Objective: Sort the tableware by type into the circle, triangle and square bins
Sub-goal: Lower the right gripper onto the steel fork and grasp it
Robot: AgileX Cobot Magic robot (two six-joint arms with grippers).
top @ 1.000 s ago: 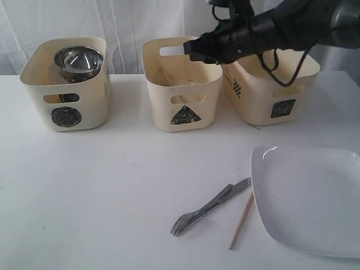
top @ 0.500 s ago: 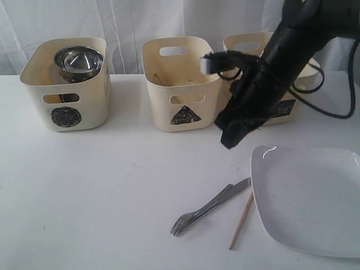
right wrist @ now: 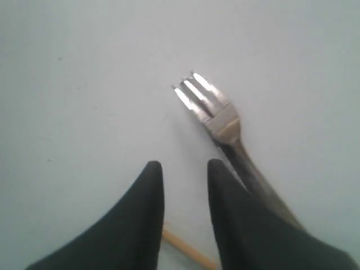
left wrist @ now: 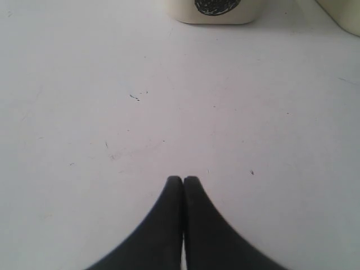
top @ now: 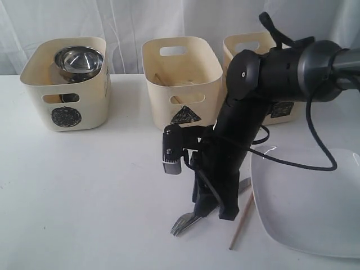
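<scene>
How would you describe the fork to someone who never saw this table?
Find the large white plate on the right. Just left of it, by the right gripper, lies the fork: shiny steel with tines, unlike the thin wooden chopstick nearby.

Pretty plain setup: a white table (top: 84, 185) with a matte top, backed by a white curtain (top: 129, 22) hanging in soft folds. Light's bright and even, shadows are faint. Up close the top has a few tiny dark specks (left wrist: 135, 97).
</scene>
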